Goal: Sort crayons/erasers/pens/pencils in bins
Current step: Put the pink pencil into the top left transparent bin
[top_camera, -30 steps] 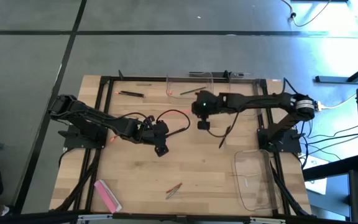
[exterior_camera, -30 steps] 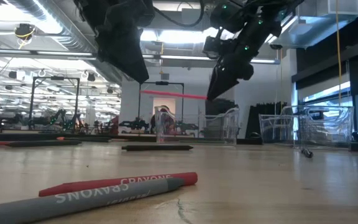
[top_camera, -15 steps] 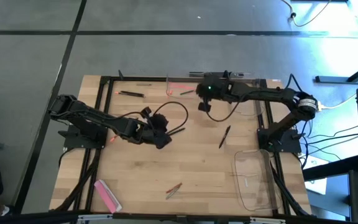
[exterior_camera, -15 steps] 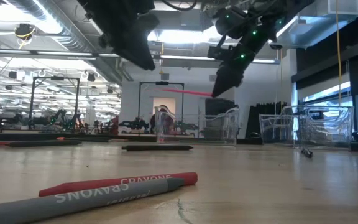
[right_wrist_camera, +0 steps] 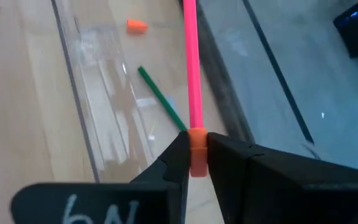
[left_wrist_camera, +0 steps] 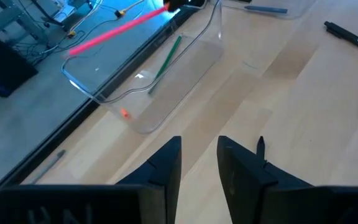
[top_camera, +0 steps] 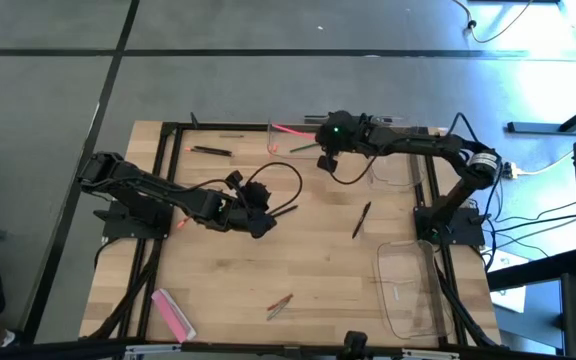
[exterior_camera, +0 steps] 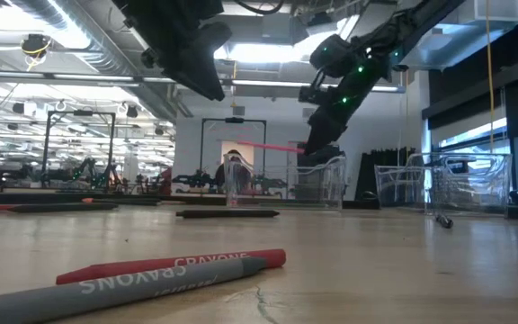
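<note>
Moved over the far bin (top_camera: 303, 135), right hand (right_wrist_camera: 195, 163) clamps a pink pencil (right_wrist_camera: 192, 68); wrist view reveals its orange tip.

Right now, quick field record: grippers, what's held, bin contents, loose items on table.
right gripper: shut on pink pencil, held above the far bin
left gripper: open, empty, above mid-table
far bin contents: green pencil, small orange piece
near-right bin: contents unclear
eraser: loose, near-left corner
crayons: red and grey, loose, near edge
black pen: loose, right of centre
</note>
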